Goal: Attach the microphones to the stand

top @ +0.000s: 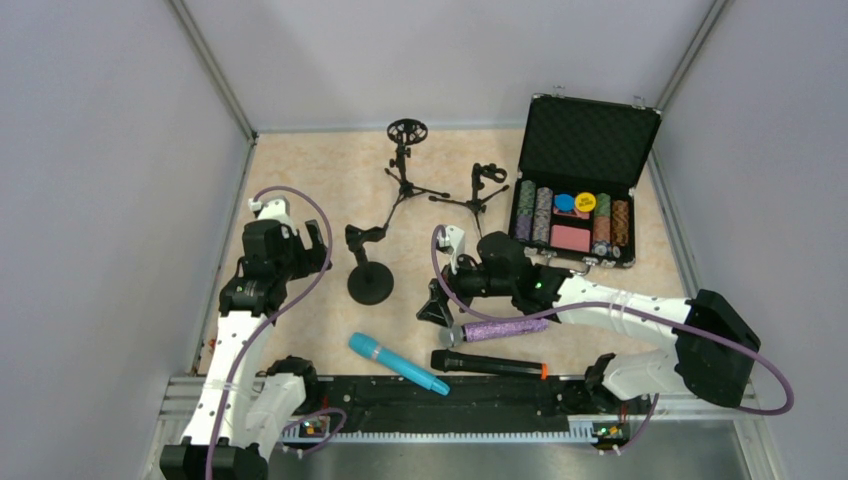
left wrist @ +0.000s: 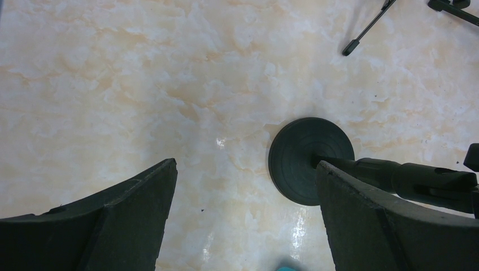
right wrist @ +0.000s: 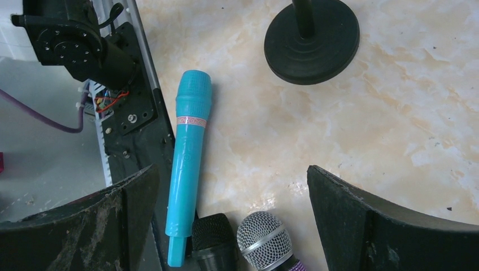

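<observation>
Three microphones lie at the near edge: a cyan one (top: 398,363), an all-black one (top: 487,364) with an orange end ring, and a purple glitter one (top: 497,329). The round-base stand (top: 371,285) rises just beyond them, its clip empty. My right gripper (top: 437,305) hangs open over the microphone heads; its wrist view shows the cyan body (right wrist: 189,152), black head (right wrist: 214,237) and silver grille (right wrist: 262,237) below the open gripper (right wrist: 231,169). My left gripper (top: 318,245) is open and empty above bare table (left wrist: 245,164), with the stand's base (left wrist: 299,158) by its right finger.
Two tripod stands are at the back, one with a round top (top: 405,175) and one with a clip (top: 487,180). An open case of poker chips (top: 575,215) sits at the back right. The black mounting rail (top: 450,400) runs along the near edge.
</observation>
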You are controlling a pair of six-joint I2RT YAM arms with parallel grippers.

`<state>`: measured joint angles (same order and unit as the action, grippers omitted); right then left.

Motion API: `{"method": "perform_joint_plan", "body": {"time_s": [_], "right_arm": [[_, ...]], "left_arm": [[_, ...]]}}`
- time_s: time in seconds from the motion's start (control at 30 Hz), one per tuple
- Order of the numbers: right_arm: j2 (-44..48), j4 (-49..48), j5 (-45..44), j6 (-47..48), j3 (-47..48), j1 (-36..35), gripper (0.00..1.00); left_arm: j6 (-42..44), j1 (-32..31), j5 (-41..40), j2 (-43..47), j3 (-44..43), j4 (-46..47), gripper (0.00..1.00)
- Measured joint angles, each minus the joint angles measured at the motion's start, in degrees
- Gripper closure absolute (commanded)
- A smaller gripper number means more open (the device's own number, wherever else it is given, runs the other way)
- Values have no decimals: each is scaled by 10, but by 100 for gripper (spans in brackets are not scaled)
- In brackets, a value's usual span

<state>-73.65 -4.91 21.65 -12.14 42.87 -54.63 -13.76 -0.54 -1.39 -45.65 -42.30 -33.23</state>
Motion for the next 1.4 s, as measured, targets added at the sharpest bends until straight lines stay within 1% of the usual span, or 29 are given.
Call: {"method": "perform_joint_plan", "body": {"time_s": [0.3, 0.57, 0.9, 1.13, 1.23, 1.4], "right_arm": [[0, 6, -11, 0, 0, 0, 1], [10, 35, -26, -1, 0, 0, 1], [77, 157, -98, -14, 0, -16, 1], [108, 250, -118, -41, -1, -18, 1], [122, 277, -118, -51, -1, -23, 3], [125, 305, -114, -68, -2, -47, 14]], "left_arm": [[0, 0, 0, 0, 0, 0, 4], [0, 0, 0, -1, 0, 0, 4], [0, 0, 0, -5, 0, -3, 4], [0, 0, 0, -7, 0, -3, 4], [0, 0, 0, -7, 0, -3, 4], [0, 0, 0, -7, 0, -3, 4]]}}
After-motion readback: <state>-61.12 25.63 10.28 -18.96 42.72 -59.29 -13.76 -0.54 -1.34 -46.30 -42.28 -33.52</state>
